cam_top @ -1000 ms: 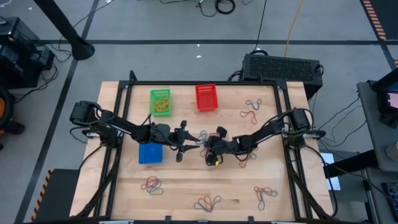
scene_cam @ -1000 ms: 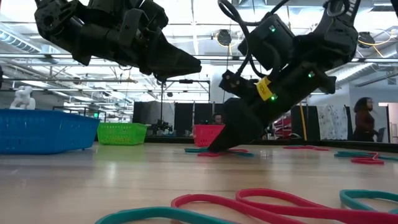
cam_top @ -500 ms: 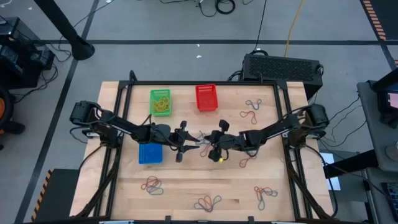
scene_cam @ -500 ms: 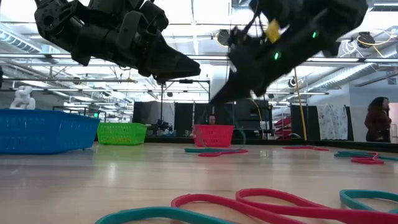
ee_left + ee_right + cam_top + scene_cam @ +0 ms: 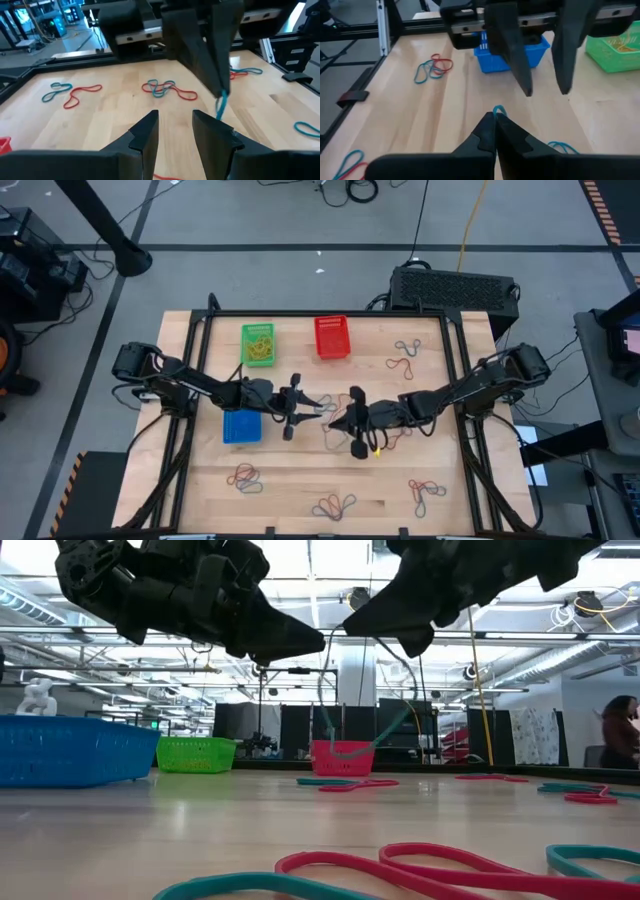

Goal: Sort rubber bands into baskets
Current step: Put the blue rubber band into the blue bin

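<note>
Mid-table, right end effector (image 5: 494, 116) pinches teal rubber band (image 5: 345, 748)

Two baskets (image 5: 258, 344) side by side at the desk's (image 5: 300, 480) far edge, third basket (image 5: 241, 426) nearer, on the left. Both claws mid-desk – left claw (image 5: 312, 406) facing right claw (image 5: 335, 420). Rubber bands (image 5: 334, 505) scattered along near edge and far right.

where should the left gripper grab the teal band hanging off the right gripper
Take the teal band on its slack lower loop, below the shut right gripper, coming in level from the left arm's side. The loop dangles free above the table, and the open left gripper faces it.
</note>
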